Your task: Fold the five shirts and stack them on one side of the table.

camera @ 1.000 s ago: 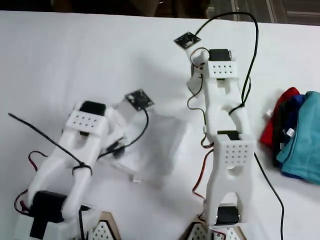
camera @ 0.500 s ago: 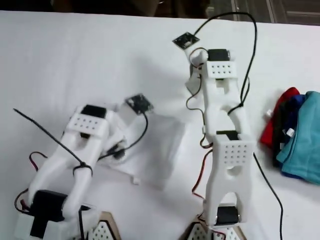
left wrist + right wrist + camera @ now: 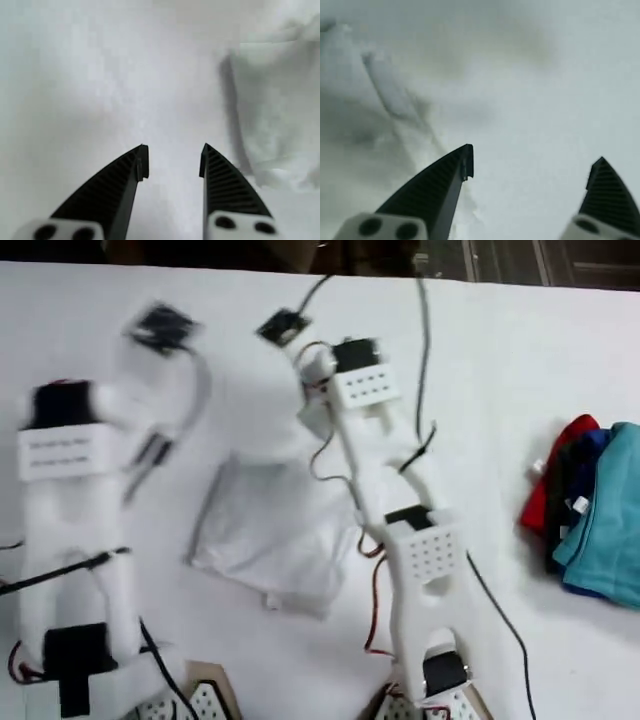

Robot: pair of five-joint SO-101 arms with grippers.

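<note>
Overhead, a loosely folded white cloth shirt (image 3: 275, 540) lies mid-table between the left arm (image 3: 70, 490) and the right arm (image 3: 400, 500). A pile of red, dark blue and teal shirts (image 3: 585, 505) sits at the white table's (image 3: 500, 360) right edge, well apart, with bare surface between.

From the left wrist, the left gripper (image 3: 172, 160) stands narrowly parted and empty over bare table, just beside the shirt's edge.

From the right wrist, the right gripper (image 3: 532, 167) gapes wide, holding nothing, with the shirt's wrinkled edge beside one finger.

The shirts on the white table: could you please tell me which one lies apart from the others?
The white fabric shirt: it lies alone, while the red shirt, blue shirt and teal shirt overlap one another off to the side.
</note>
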